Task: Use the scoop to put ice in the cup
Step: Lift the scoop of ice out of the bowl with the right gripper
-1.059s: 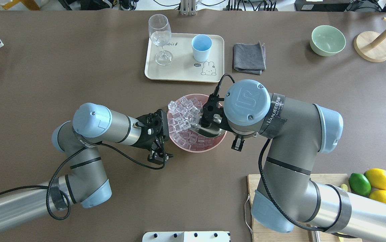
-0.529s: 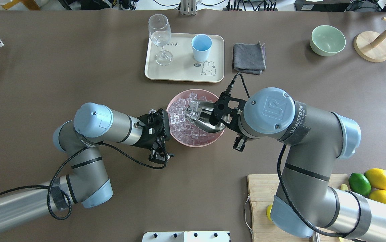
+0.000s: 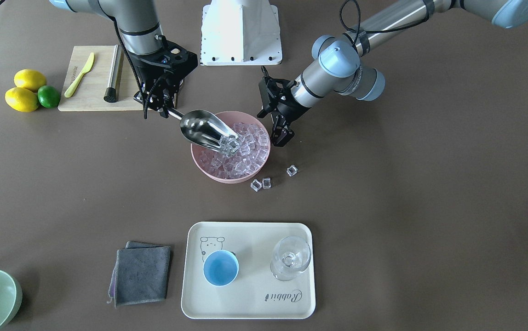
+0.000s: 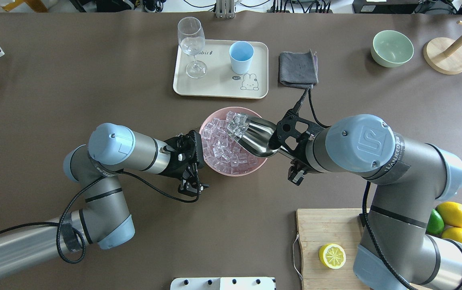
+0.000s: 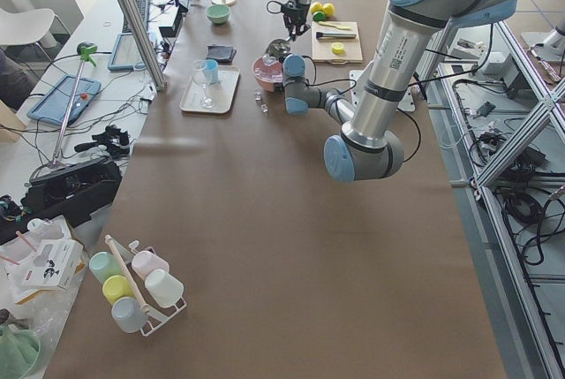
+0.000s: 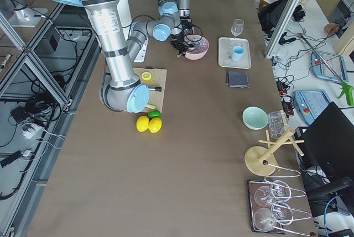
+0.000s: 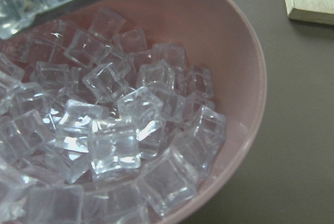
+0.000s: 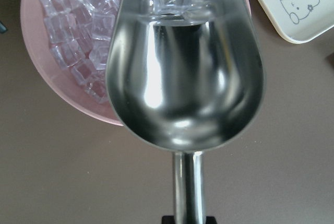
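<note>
R gripper (image 3: 165,106) is clamped tight on the handle of the scoop (image 4: 257,137), at the robot-right side of the pink bowl (image 4: 235,172). The scoop trough hangs over that side of the bowl, mouth pointing across it. Bowl is full of ice (image 4: 223,150). A few cubes sit bunched at the scoop's mouth lip. The rest of the trough is bare & shiny in the R wrist view.

Vs 0.5 s ago: scoop + R wrist have pulled back to robot-right, away from bowl centre, and the scoop mouth is now closer to the bowl's far rim. Vs 1.1 s ago: scoop was then dug into the ice under the wrist; now it's lifted clear w/ only the lip cubes. Bowl is in the same spot as 0.5 s ago, slightly further from the robot than 1.1 s ago.

L gripper (image 4: 194,161) sits just beside the bowl's robot-left rim, jaws spread wide, nothing btwn them. Hardly changed across the frames. L wrist view shows bowl wall + cubes, scoop edge, table & a board corner.

Three loose cubes (image 3: 266,182) lie on the table just beside the bowl, on its far side.

Cup (image 4: 241,56) stands upright on the tray (image 4: 219,86), beyond the bowl & well apart from it, wine glass (image 4: 191,44) next to it.

W/ the R arm swung out, a half lemon (image 4: 332,255) now shows on the board (image 4: 315,225), robot-side of the bowl, well apart.
</note>
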You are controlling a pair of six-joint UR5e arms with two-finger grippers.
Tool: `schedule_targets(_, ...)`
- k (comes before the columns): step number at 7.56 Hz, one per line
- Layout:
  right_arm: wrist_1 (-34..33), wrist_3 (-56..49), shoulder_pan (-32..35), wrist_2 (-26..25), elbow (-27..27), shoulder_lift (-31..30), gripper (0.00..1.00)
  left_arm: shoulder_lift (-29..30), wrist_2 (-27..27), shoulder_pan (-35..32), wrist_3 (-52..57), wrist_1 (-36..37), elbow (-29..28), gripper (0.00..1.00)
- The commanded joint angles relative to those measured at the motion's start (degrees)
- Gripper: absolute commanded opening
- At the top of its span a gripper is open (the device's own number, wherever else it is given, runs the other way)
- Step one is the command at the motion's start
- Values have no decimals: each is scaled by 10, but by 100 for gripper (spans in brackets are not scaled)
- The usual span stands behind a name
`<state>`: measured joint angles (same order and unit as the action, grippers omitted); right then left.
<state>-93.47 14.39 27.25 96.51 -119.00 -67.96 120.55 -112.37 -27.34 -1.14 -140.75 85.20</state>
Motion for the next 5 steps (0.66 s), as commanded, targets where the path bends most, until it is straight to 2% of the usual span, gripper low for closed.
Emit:
schedule_targets(1, 26, 61, 1, 4, -25, -16, 0, -1, 0, 0, 0, 0, 1, 99)
schedule_targets(2, 23, 107, 4, 4, -15, -10, 0, -2, 0, 0, 1, 0, 2, 99)
schedule_targets(3, 17, 119, 50, 40, 8, 1, 0, -2, 0, -1, 1, 0, 4, 99)
schedule_targets(5, 14, 119, 135, 144, 59, 23, 0, -4, -2, -1, 1, -1, 5, 99)
